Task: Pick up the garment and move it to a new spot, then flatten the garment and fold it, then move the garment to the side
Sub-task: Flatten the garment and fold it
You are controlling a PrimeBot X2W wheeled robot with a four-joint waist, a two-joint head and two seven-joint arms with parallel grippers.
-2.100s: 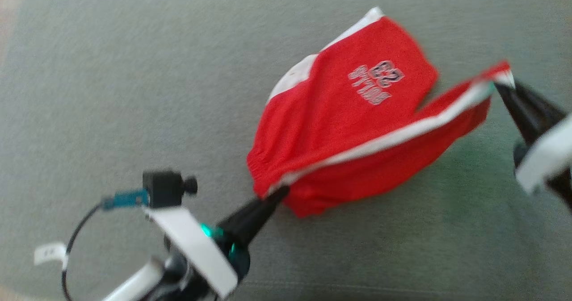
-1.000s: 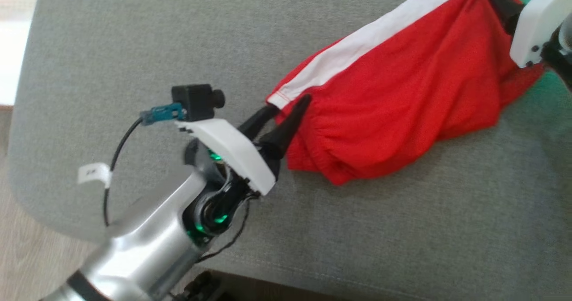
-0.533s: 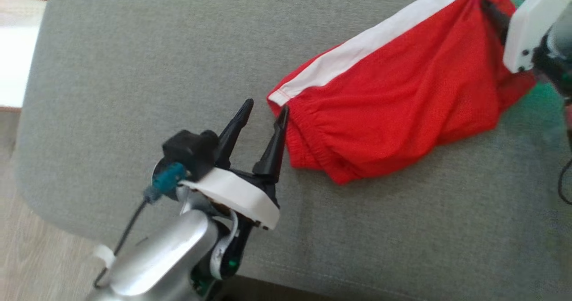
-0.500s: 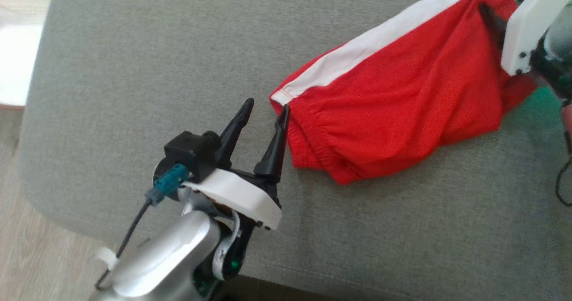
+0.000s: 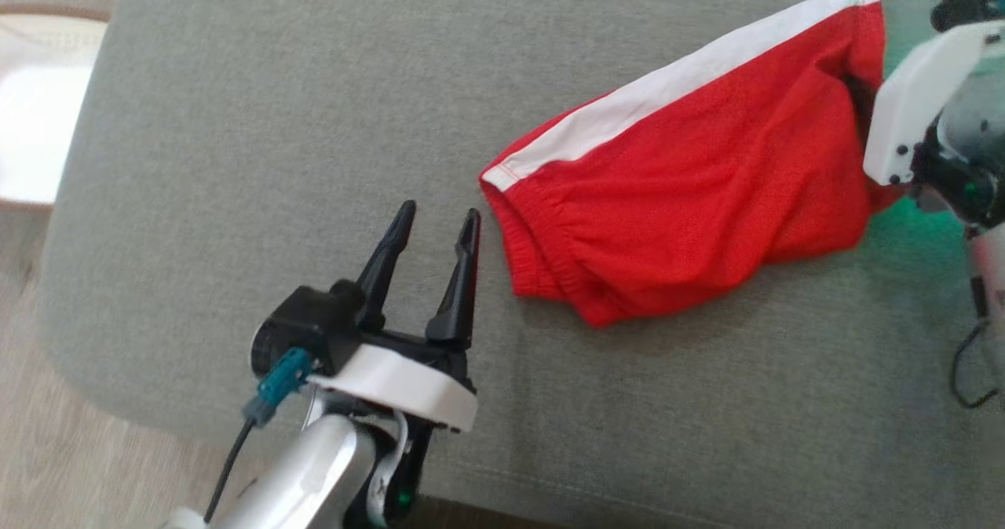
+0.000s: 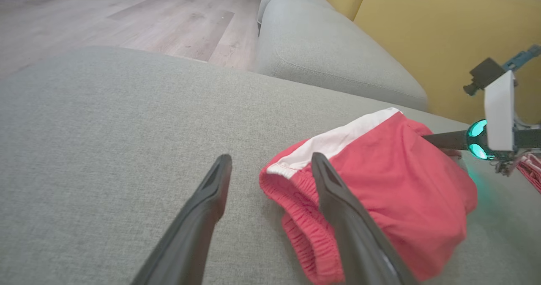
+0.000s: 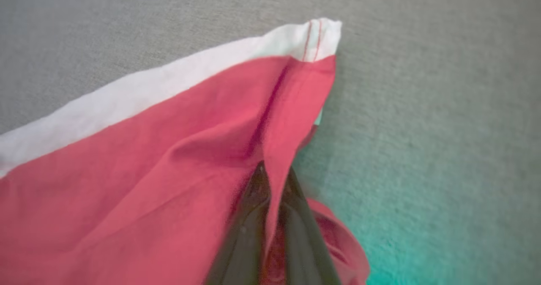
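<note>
The garment (image 5: 691,191), a pair of red shorts with a white stripe (image 5: 667,93) along one side, lay on the grey cushion (image 5: 275,105), towards the right and far part of the head view. It stretched on a slant from its gathered elastic waistband (image 5: 542,238) at the lower left up to a stitched hem corner at the upper right. It was loosely bunched rather than flat, with soft creases across the red cloth. At that upper right end the right gripper (image 7: 274,173) was clamped on it: in the right wrist view its two dark fingers (image 7: 247,230) stood close together with a raised fold of the garment (image 7: 148,171) pinched between them, below the white hem corner. In the head view the white plate of that wrist covered most of the gripper, and a green glow (image 5: 911,231) lay on the cushion beneath it. The left gripper (image 5: 438,215) held nothing; its fingers were spread apart and pointed up the view, just beside the waistband end, with a narrow strip of cushion showing between the nearer finger and the cloth. The left wrist view looked along those parted fingers (image 6: 203,217) at the garment (image 6: 393,192), and behind it showed a second grey cushion (image 6: 329,52), a yellow backrest (image 6: 422,35) and a wooden floor (image 6: 127,14).
</note>
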